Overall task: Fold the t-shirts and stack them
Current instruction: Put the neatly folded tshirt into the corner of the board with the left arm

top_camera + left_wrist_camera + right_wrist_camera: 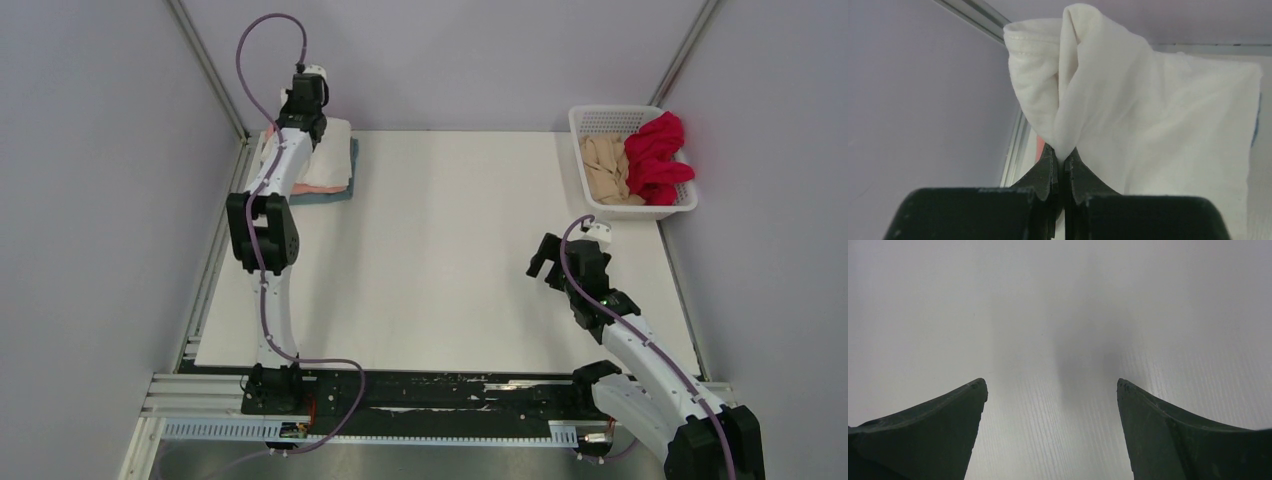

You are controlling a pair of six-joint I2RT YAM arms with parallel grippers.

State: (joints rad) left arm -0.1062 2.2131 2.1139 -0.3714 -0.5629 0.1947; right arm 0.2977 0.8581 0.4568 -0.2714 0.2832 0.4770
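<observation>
**A:** What do we have in the left gripper (pixel 1060 162)?

**B:** Its two fingers are pressed together on a pinch of the white t-shirt (pixel 1148 110). The cloth bunches into a fold right at the fingertips, then spreads out flat beyond them and to their right.

**A:** And what do we see under that shirt?

**B:** A salmon pink t-shirt (pixel 318 187) lies directly beneath it, with a grey-blue t-shirt (pixel 342 196) at the bottom. All three are stacked below the gripper. In the wrist view a sliver of pink shows just left of the fingers.

**A:** How does the right gripper (pixel 1052 385) stand?

**B:** Its fingers are spread wide apart with nothing between them. Ahead of it we see only the bare white table (pixel 1058 300). It does not touch the surface.

**A:** Where are the other shirts from there?

**B:** They are beyond the right gripper and off to its right, in a white basket (pixel 600 118). The beige t-shirt (pixel 603 170) lies crumpled on the nearer side, and the red t-shirt (pixel 655 150) is bunched beside it. Both are well apart from the fingers.
</observation>
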